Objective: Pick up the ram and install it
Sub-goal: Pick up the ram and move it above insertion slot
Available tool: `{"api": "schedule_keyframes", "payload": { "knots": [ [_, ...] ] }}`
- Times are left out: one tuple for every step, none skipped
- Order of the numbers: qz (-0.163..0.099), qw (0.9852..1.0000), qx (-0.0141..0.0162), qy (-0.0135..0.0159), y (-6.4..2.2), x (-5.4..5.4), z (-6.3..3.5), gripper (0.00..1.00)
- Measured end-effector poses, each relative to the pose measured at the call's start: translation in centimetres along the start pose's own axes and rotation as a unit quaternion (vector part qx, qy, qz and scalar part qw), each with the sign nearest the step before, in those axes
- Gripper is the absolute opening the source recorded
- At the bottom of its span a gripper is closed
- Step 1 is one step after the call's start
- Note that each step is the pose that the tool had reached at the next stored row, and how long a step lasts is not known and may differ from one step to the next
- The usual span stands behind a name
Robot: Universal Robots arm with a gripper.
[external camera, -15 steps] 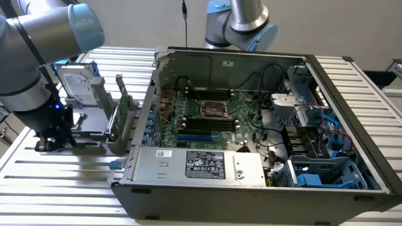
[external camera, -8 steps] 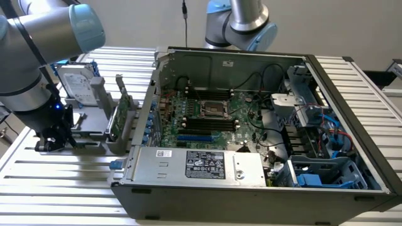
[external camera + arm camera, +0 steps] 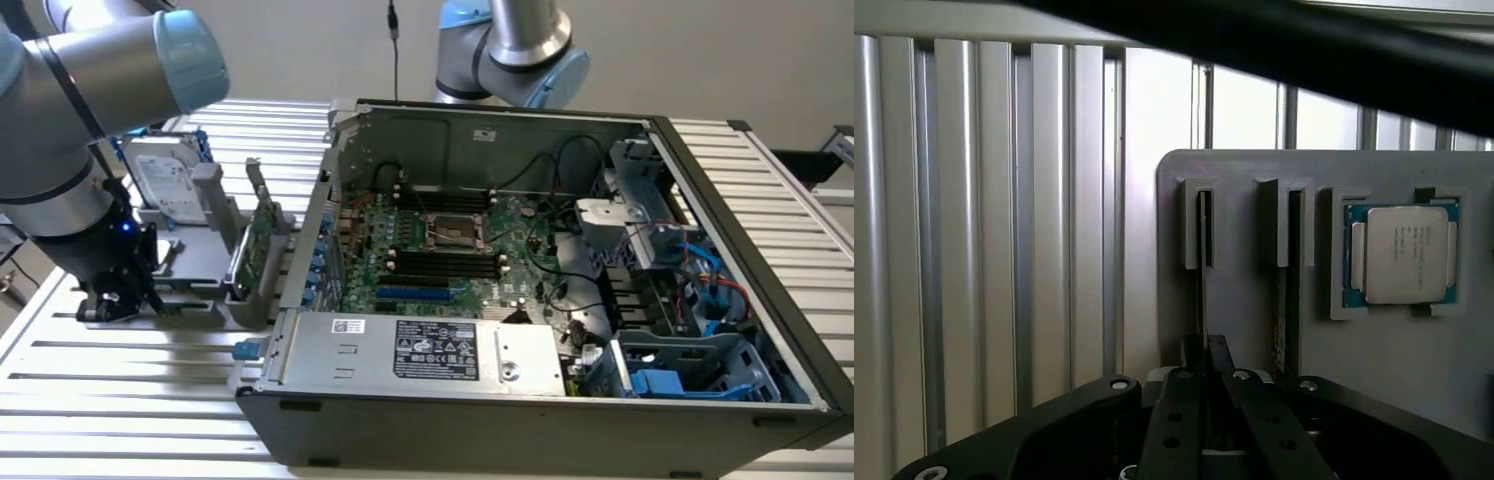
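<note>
So the gripper (image 3: 1206, 375) is down at the grey holder (image 3: 1244, 320), fingers pinched narrow on the ram (image 3: 1204, 230), which stands edge-on in its slot. That holder sits at the exterior view's left of the open computer case (image 3: 534, 410), and a CPU (image 3: 1401, 253) lies beside the slots.

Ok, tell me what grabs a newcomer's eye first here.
The open computer case with its motherboard dominates the exterior view's middle. At that view's left, the gripper is down at a grey holder; the wrist view shows it at the ram, near a silver processor chip.
</note>
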State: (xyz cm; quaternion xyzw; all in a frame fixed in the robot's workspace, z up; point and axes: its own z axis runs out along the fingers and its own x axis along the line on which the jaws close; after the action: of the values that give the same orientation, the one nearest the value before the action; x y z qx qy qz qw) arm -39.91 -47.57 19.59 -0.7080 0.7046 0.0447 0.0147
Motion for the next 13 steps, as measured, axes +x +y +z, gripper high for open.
{"api": "schedule_keyframes", "payload": {
  "knots": [
    [0.000,1.0000,-0.0009,0.0001,-0.05,0.00,0.00,0.14],
    [0.001,1.0000,-0.0017,0.0001,-0.09,0.00,0.00,0.14],
    [0.001,1.0000,-0.0024,0.0002,-0.12,0.00,0.00,0.14],
    [0.001,1.0000,-0.0035,0.0003,-0.15,0.00,-0.01,0.14],
    [0.002,1.0000,-0.0047,0.0005,-0.17,0.00,-0.02,0.14],
    [0.002,1.0000,-0.0057,0.0006,-0.18,0.00,-0.02,0.14],
    [0.003,1.0000,-0.0064,0.0008,-0.18,0.00,-0.03,0.14],
    [0.003,1.0000,-0.0068,0.0010,-0.18,0.00,-0.05,0.14],
    [0.003,1.0000,-0.0070,0.0011,-0.18,0.00,-0.07,0.14],
    [0.003,1.0000,-0.0071,0.0012,-0.19,-0.01,-0.10,0.14],
    [0.003,1.0000,-0.0070,0.0012,-0.19,-0.01,-0.13,0.14],
    [0.003,1.0000,-0.0069,0.0012,-0.19,-0.02,-0.16,0.14],
    [0.003,1.0000,-0.0070,0.0012,-0.19,-0.02,-0.21,0.14]
  ]
}}
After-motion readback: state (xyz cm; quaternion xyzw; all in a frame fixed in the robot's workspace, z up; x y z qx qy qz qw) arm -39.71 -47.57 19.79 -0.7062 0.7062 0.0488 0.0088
